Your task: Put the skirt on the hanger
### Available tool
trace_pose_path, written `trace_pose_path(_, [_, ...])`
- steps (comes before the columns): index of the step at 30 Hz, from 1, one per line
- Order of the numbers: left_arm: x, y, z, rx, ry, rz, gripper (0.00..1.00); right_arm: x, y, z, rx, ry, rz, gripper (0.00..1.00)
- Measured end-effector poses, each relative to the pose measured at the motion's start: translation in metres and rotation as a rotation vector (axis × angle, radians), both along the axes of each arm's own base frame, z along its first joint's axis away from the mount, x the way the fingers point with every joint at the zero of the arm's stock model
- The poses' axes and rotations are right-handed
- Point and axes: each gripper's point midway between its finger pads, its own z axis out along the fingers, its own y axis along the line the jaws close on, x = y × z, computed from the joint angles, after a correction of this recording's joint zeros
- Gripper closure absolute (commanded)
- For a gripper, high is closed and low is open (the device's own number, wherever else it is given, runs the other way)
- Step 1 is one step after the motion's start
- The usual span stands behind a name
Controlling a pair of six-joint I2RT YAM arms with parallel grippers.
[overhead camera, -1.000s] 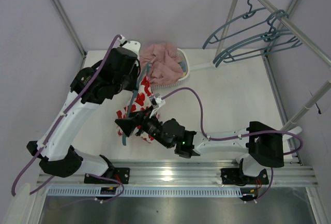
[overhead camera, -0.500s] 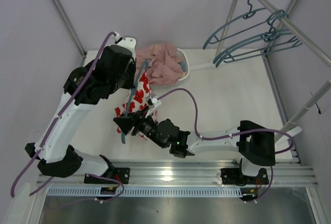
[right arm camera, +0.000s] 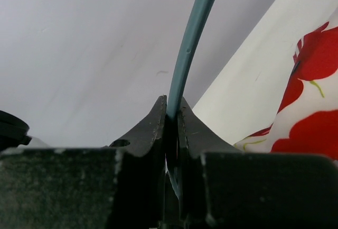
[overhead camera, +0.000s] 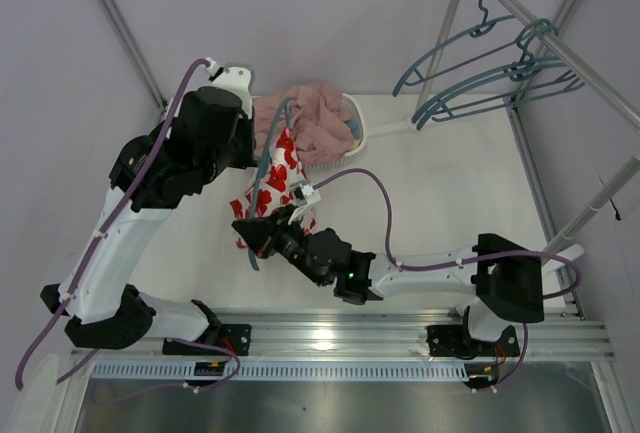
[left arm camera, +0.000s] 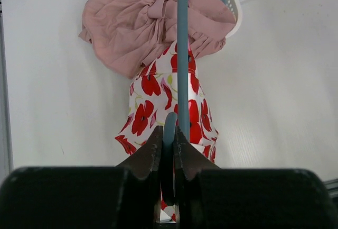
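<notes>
Room: lilac walls (overhead camera: 330, 13), white table (overhead camera: 450, 203), spare hangers (overhead camera: 500, 63) on rail (overhead camera: 560, 48) upper right. Centre-left, skirt (left arm camera: 158, 107) bunched along hanger (left arm camera: 182, 54), below pink garment (left arm camera: 142, 23). The left gripper (left arm camera: 169, 129) and right gripper (right arm camera: 171, 102) both pinch hanger tight. Whether skirt is threaded on: cannot tell, its lower edge is hidden.

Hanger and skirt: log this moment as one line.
left gripper: shut on hanger | right gripper: shut on hanger | skirt: bunched along hanger
</notes>
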Motion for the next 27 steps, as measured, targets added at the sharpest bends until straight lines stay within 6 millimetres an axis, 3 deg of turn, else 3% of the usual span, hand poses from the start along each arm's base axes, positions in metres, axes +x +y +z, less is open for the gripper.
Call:
trace_pose_path(1, [0.0, 0.0, 0.003, -0.011, -0.011, -0.002, 0.84, -0.001, -0.004, 0.003, 0.004, 0.006, 0.0, 1.0])
trace_pose_path(5, [-0.001, -0.001, 0.015, -0.047, -0.056, -0.012, 0.41, -0.005, -0.022, 0.016, 0.028, 0.023, -0.001, 1.0])
trace_pose_path(9, [-0.002, 0.0, 0.028, -0.075, -0.091, -0.015, 0.22, -0.009, -0.033, 0.03, 0.045, 0.052, 0.01, 1.0])
trace_pose_path(10, [-0.002, 0.001, 0.03, -0.077, -0.098, -0.017, 0.09, -0.01, -0.035, 0.031, 0.042, 0.061, 0.02, 1.0])
trace_pose_path(14, [-0.008, 0.007, 0.038, -0.079, -0.125, -0.027, 0.01, -0.013, -0.042, 0.029, 0.014, 0.104, 0.05, 1.0])
trace_pose_path(23, [-0.051, 0.014, 0.094, -0.225, -0.295, -0.198, 0.0, -0.024, -0.072, 0.017, -0.092, 0.16, 0.132, 1.0])
trace_pose_path(27, [-0.061, 0.025, 0.104, -0.239, -0.346, -0.2, 0.01, -0.037, -0.086, 0.02, -0.114, 0.157, 0.196, 1.0])
